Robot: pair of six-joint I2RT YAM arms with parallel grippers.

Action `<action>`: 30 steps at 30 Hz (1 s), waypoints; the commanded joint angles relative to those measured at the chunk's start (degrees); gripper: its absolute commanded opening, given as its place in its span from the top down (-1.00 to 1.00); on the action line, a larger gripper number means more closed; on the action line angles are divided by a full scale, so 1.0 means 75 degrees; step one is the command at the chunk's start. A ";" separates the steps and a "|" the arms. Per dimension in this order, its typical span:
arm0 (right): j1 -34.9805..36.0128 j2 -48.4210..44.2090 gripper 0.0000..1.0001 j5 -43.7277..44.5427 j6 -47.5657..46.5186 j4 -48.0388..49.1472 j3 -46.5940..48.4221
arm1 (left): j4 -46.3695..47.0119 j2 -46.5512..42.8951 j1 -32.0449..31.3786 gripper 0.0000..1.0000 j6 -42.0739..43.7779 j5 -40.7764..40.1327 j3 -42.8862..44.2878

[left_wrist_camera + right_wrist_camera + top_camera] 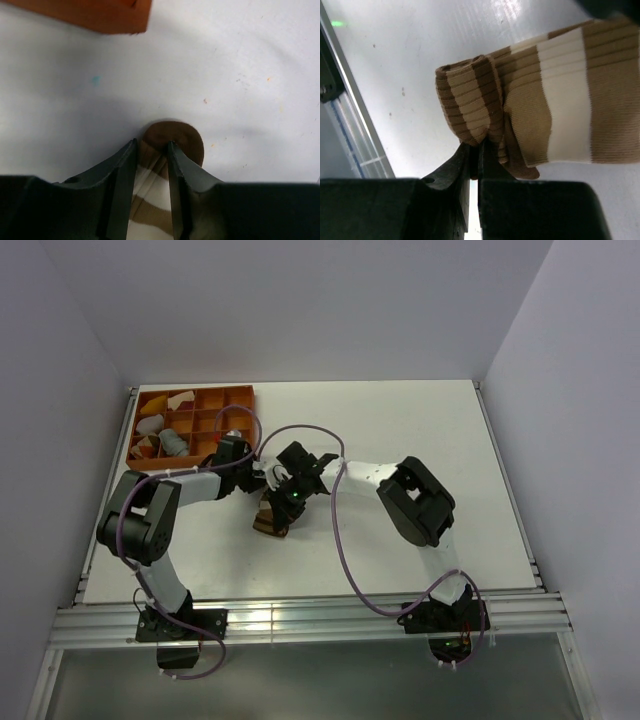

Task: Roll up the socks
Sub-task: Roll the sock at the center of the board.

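Right wrist view: right gripper (476, 148) pinched on the partly rolled end of the brown, white-striped fabric sock (560, 90), left gripper (152, 145) straddling its toe, grip unclear; most rolling remains.

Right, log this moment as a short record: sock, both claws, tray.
sock: brown striped sock, partly folded over, lying mid-table
left claw: fingers either side of the sock's rounded dark end; grip unclear
right claw: shut on the sock's folded end
tray: orange tray, far left corner, cloth items in some compartments
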 commanded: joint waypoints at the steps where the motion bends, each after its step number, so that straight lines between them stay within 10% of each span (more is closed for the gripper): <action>1: 0.0014 0.0469 1.00 0.1245 -0.0572 -0.0477 -0.0202 | 0.0145 0.0580 -0.0082 0.26 0.0328 0.0227 0.0311; 30: -0.0432 0.0845 1.00 0.1186 -0.0068 -0.0407 -0.0167 | -0.2643 -0.0215 0.0175 -0.44 0.0516 -0.2104 0.1624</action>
